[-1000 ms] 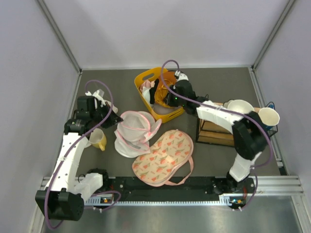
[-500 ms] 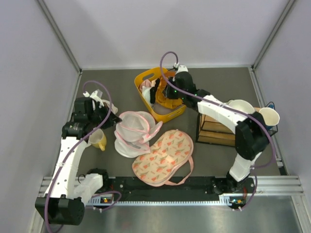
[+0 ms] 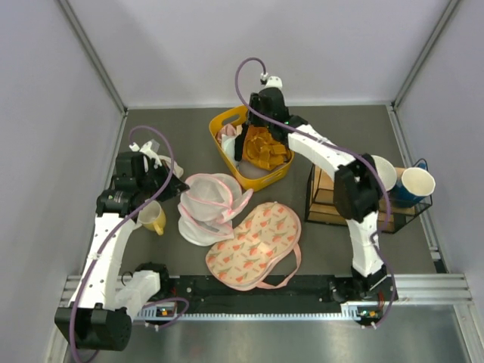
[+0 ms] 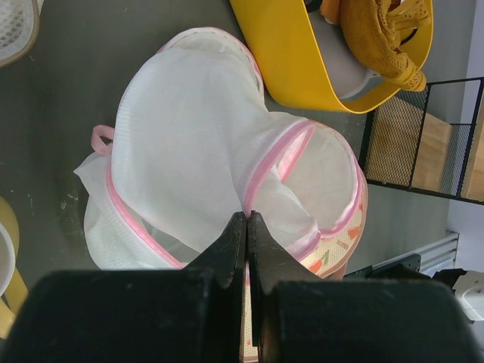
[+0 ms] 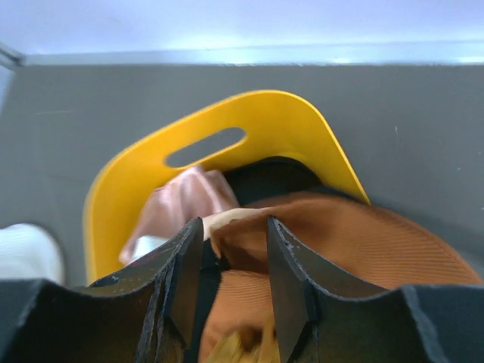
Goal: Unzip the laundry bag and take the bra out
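The laundry bag is a white mesh clamshell with pink zipper edging, lying unzipped and gaping at the table's centre left. My left gripper is shut on a pink edge of the laundry bag; from above, the left gripper sits at the bag's left side. The burnt-orange bra lies in the yellow basket. My right gripper hangs open just over the bra, its jaws either side of a fold of the fabric. From above, the right gripper points down into the basket.
A pale pink garment shares the yellow basket. A cream pouch with red print lies in front of the bag. A yellow cup stands by the left arm. At the right are a black wire rack and two cups.
The right wrist has swung toward the back of the basket and its jaws have spread apart; the bra now lies exposed in the basket. The left gripper keeps its hold.
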